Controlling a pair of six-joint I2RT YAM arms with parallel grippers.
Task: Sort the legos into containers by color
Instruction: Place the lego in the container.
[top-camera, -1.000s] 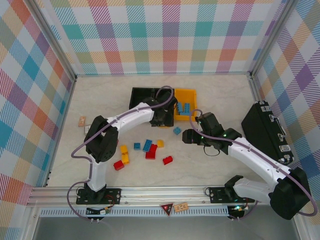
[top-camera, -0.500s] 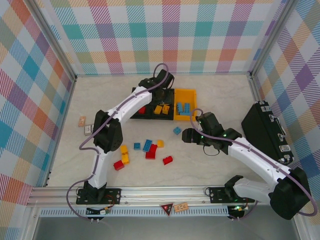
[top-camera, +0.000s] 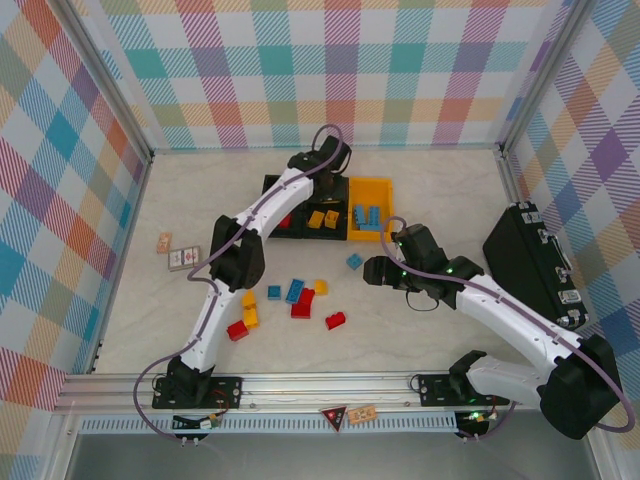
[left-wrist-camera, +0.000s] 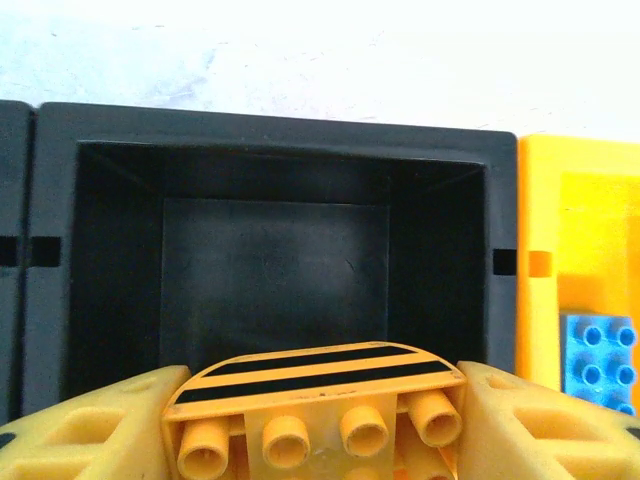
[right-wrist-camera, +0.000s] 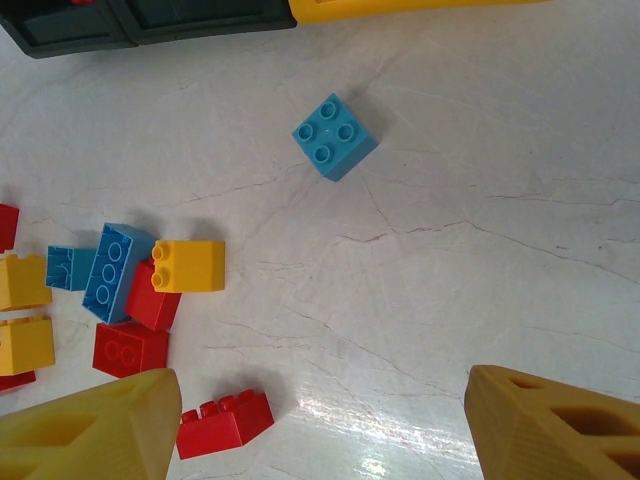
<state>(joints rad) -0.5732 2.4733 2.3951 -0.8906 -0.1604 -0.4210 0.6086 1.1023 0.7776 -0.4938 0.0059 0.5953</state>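
My left gripper (left-wrist-camera: 322, 420) is clamped on a yellow-orange brick (left-wrist-camera: 310, 368) with black stripes, its studs facing the camera. Just beyond the fingertips sits the middle black bin (left-wrist-camera: 270, 135); from above I see two yellow bricks (top-camera: 322, 217) in it. To its right is the yellow-orange bin (left-wrist-camera: 530, 200), with a blue brick (left-wrist-camera: 598, 350) inside. To its left, the other black bin (left-wrist-camera: 12, 200) holds a red brick (top-camera: 285, 220). My right gripper (right-wrist-camera: 325, 420) hangs open with nothing between its fingers, loose legos (right-wrist-camera: 150, 280) ahead and to its left on the table (right-wrist-camera: 480, 250).
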